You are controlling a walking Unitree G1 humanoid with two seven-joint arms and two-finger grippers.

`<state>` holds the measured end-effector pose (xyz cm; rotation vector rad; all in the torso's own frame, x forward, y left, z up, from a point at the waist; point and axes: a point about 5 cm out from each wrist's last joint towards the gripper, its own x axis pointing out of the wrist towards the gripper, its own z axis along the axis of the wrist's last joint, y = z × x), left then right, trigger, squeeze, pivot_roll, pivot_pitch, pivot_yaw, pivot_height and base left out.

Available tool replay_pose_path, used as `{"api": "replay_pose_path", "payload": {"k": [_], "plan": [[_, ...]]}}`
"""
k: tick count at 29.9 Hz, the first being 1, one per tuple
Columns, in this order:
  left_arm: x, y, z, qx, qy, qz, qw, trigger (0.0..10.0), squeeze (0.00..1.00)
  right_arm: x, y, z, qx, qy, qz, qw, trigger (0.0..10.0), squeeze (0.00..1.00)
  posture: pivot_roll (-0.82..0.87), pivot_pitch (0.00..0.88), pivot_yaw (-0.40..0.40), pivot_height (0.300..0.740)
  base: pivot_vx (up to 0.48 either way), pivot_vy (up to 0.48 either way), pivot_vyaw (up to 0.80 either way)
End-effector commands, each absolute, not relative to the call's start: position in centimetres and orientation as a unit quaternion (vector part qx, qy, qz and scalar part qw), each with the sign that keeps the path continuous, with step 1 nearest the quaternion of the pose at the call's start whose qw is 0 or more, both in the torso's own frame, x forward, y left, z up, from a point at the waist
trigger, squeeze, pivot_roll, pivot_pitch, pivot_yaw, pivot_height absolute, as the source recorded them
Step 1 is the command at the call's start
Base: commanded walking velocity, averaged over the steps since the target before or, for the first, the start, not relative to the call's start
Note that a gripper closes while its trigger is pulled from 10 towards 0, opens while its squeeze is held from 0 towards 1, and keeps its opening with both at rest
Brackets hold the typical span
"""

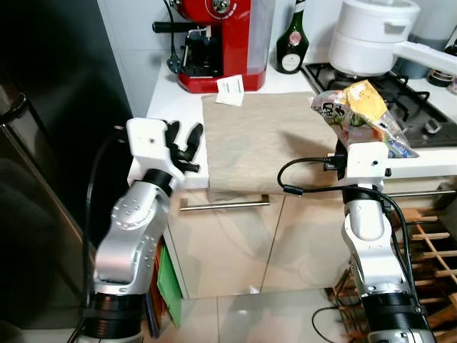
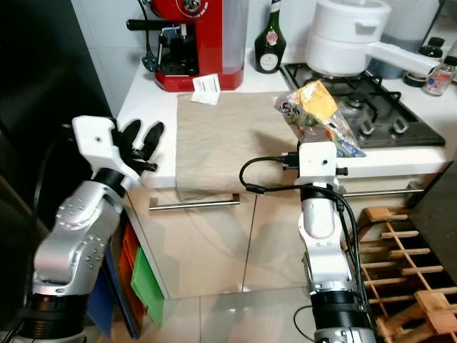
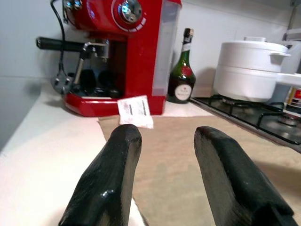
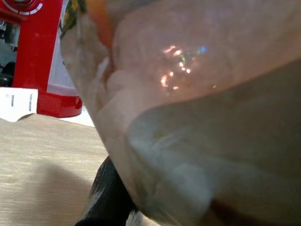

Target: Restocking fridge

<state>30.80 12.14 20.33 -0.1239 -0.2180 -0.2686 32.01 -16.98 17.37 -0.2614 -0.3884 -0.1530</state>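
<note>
A clear plastic bag of food (image 1: 360,111) with yellow and green contents is held up over the counter's right front, just beside the hob. My right gripper (image 1: 355,136) is shut on the bag from below; in the right wrist view the bag (image 4: 188,94) covers most of one black finger (image 4: 106,197). My left gripper (image 1: 184,139) is open and holds nothing, hovering at the counter's left front corner beside the beige cloth (image 1: 264,139). Its two fingers (image 3: 117,174) point along the counter. The dark fridge front (image 1: 43,179) stands at my left.
At the counter's back stand a red coffee machine (image 1: 218,43) and a green bottle (image 1: 292,43), with a paper slip (image 1: 230,91) in front of them. A white pot (image 1: 371,36) sits on the gas hob (image 1: 418,107). A wooden rack (image 1: 428,243) stands low right.
</note>
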Motion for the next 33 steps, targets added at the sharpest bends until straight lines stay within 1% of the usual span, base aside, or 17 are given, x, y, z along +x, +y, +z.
{"api": "replay_pose_path", "payload": {"k": [1,4,7,11,28,33], "plan": [[31.0,12.6,20.1,-0.056,-0.106,-0.117,0.986,10.0,0.0,32.3,-16.3,18.0,-0.115,-0.201,-0.071,0.97,0.0,0.0,-0.09,0.0,0.042,0.74,-0.39,0.0,0.0],[31.1,12.7,20.0,-0.059,-0.105,-0.113,0.986,10.0,0.0,32.4,-15.8,18.1,-0.109,-0.201,-0.065,0.971,0.0,0.0,-0.09,0.0,0.047,0.74,-0.386,0.0,0.0],[31.1,12.7,19.8,-0.057,-0.102,-0.109,0.987,10.0,0.0,32.6,-14.7,17.5,-0.094,-0.186,-0.044,0.977,0.0,0.0,-0.09,0.0,0.051,0.74,-0.365,0.0,0.0],[31.3,12.5,19.8,-0.059,-0.102,-0.11,0.987,10.0,0.0,32.6,-14.1,16.8,-0.084,-0.168,-0.029,0.982,0.0,0.0,-0.09,0.0,0.053,0.74,-0.317,0.0,0.0],[31.4,12.0,19.2,-0.065,-0.097,-0.112,0.987,10.0,0.0,32.8,-14.7,16.5,-0.089,-0.156,-0.02,0.984,0.0,0.0,-0.1,0.0,0.042,0.74,-0.302,0.0,0.0],[31.1,12.3,18.6,-0.066,-0.088,-0.107,0.988,10.0,0.0,32.7,-14.9,15.8,-0.082,-0.134,-0.012,0.988,0.0,0.0,-0.1,0.0,0.044,0.74,0.0,0.0,0.0]]}}
